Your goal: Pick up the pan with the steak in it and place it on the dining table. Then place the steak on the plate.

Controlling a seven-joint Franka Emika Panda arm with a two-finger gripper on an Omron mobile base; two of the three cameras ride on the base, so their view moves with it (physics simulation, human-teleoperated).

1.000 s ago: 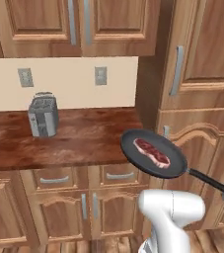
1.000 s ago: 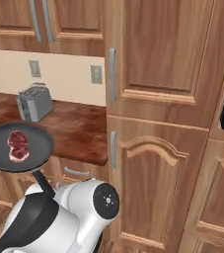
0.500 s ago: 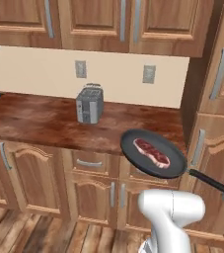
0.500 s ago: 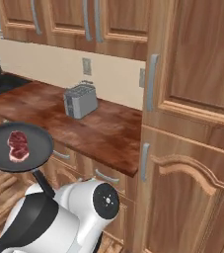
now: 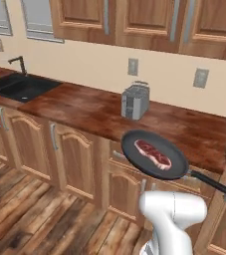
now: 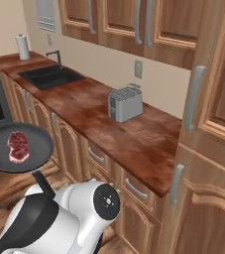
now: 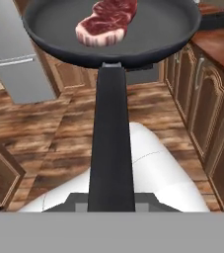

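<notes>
Pan aloft with the steak, carried past the kitchen bench

We see the pan (image 5: 155, 155) held level in the air in front of the lower cabinet doors (image 5: 72, 158), clear of the bench (image 5: 84, 105), with the steak (image 5: 153, 152) lying flat inside it, a little off centre. In the hand view the pan's long black handle (image 7: 110, 148) runs straight down to the bottom edge, where our hand sits, but the fingertips are hidden, so we cannot tell how the hand stands on it. On the bench a silver toaster (image 6: 125, 102) stands near the wall; farther along, a dark sink (image 6: 50, 76) with a black tap (image 5: 19, 63) is set into the top, and a paper towel roll (image 6: 23, 47) stands beyond it
</notes>
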